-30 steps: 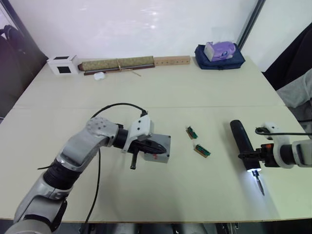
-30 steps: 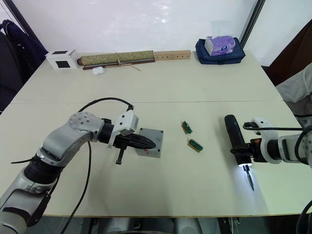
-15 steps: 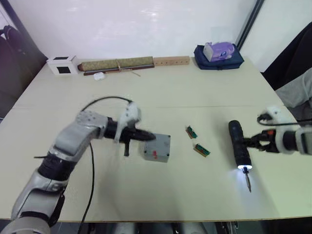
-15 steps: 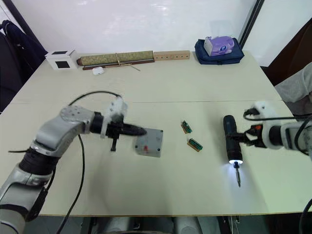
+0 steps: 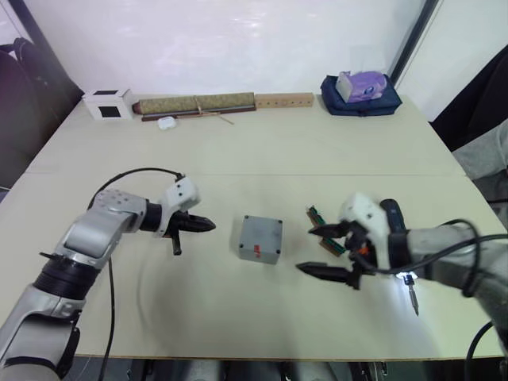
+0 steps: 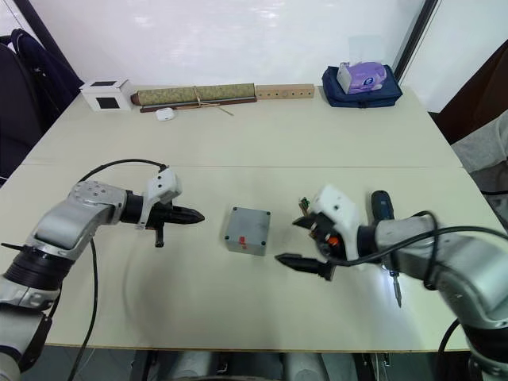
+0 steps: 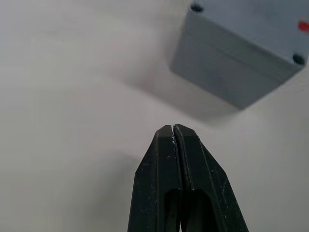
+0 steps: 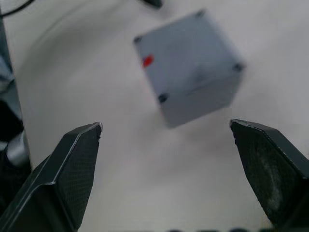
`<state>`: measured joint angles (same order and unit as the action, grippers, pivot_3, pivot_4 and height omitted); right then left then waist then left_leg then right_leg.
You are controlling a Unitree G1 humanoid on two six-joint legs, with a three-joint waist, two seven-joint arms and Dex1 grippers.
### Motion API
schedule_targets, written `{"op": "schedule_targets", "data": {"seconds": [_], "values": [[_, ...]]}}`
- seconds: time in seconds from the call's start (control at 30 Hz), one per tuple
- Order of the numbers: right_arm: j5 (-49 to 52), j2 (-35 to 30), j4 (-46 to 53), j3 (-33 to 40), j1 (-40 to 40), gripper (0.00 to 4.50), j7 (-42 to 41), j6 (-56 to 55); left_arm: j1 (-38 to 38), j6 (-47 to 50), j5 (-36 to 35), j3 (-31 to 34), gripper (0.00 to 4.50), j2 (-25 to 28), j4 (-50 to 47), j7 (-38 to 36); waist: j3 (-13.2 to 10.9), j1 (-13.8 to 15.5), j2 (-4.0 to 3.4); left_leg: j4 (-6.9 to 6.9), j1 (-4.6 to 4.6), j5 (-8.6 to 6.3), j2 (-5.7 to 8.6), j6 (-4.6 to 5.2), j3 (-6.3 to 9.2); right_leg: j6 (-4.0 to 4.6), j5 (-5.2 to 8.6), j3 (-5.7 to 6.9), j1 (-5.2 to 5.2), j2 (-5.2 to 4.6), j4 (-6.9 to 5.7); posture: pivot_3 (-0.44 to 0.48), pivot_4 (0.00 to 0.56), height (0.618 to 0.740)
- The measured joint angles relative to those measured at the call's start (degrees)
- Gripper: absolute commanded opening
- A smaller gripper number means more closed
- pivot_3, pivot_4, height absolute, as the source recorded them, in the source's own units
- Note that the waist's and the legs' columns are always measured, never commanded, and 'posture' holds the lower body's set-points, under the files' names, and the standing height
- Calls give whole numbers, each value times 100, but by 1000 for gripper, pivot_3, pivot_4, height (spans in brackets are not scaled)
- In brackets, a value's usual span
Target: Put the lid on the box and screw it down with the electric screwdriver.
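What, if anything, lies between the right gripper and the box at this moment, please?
Only bare table: the right wrist view shows the box beyond the open right gripper, nothing between.

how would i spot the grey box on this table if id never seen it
Look at the middle of the big beige table, between the two robot arms. The box sits apart from the shut left pincer and the open right pincer. It is a small grey metal square block with corner screw holes and a red mark.

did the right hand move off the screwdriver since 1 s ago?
Yes. The right hand has let go of the electric screwdriver and swung toward the robot's left, past the two green circuit boards, and now hangs open near the box.
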<state>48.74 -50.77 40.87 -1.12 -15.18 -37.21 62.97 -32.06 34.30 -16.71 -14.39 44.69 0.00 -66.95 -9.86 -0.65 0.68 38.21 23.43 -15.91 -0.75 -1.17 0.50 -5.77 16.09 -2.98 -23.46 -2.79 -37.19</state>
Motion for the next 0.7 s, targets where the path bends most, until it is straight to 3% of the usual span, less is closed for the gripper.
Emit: {"op": "schedule_targets", "data": {"seconds": [0.13, 0.33, 0.7], "values": [[-259, 165, -97, -484, 64, 4423, -180, -314, 76, -174, 177, -163, 0, -47, 96, -56, 0, -19, 0, -3, -5, 0, 0, 0, 4, -7, -4, 2, -1, 18, -6, 0, 150, 740], [-1145, 544, -520, -1466, 80, 4423, -76, -704, 54, -413, 379, -500, 0, -787, 368, 77, 0, -2, 1, -1, -3, 0, 1, 0, 4, -7, -4, 6, -2, 18, -11, 0, 150, 740], [-1256, 884, -388, -1488, 146, 4423, -40, -657, -578, -894, 682, -576, 0, -1138, 985, -101, 0, -1, 2, 0, -5, 0, 6, 0, 9, -7, -4, 8, 0, 16, -15, 0, 150, 740]]}}
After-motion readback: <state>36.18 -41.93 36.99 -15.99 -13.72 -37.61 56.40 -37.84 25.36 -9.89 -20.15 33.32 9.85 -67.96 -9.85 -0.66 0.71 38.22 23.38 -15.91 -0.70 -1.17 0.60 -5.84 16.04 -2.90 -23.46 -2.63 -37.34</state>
